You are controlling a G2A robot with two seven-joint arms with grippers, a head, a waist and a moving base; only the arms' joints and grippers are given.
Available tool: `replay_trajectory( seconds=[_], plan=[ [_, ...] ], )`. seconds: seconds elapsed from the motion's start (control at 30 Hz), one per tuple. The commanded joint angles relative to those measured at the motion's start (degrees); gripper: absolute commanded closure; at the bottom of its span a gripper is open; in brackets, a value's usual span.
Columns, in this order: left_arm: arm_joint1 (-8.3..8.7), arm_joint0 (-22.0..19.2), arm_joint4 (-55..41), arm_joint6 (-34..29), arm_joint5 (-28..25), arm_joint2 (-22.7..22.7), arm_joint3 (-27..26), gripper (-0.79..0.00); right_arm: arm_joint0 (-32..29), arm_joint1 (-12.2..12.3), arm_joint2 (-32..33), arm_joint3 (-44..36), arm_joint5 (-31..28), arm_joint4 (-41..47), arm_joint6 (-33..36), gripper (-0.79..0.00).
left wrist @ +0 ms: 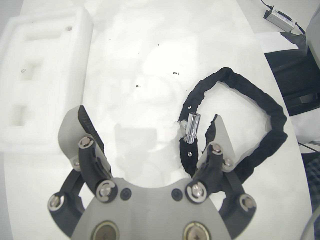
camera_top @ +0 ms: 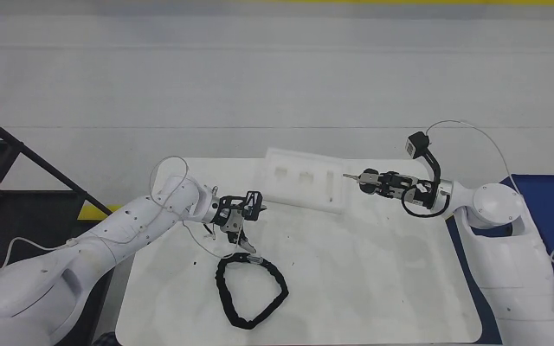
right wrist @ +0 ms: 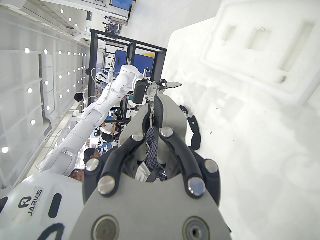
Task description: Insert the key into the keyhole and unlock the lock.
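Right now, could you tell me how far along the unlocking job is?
Done: the right gripper is shut on the key, held near the foam tray. In hand: the open left gripper frames the lock's metal cylinder without gripping it. Left: gripping it, then inserting and turning the key.

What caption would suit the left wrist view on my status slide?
Open left gripper poised over the silver cylinder of the chain lock, foam tray nearby.

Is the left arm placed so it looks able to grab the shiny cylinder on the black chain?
Probably yes. The left end effector is open, and the silver cylinder on the black chain sits between its fingers, close to one, with nothing over it.
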Motion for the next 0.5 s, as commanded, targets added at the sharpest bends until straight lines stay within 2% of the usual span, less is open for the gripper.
replay_trajectory(
  seconds=[0.0, 0.3, 0.47],
  plan=[
    [0.00, 0.0, 0.0, 0.0, 0.0, 0.0, 0.0, -0.785, 0.0, 0.0, 0.0, 0.0, 0.0, 0.0, 0.0, 0.000],
    [0.00, 0.2, -0.1, -0.1, 0.3, 0.0, 0.0, -0.785, 0.0, 0.0, 0.0, 0.0, 0.0, 0.0, 0.0, 0.000],
    [0.87, 3.3, -1.8, 1.2, 3.4, -1.9, 0.0, -0.785, 0.0, 0.0, 0.0, 0.0, 0.0, 0.0, 0.0, 0.000]
  ],
)
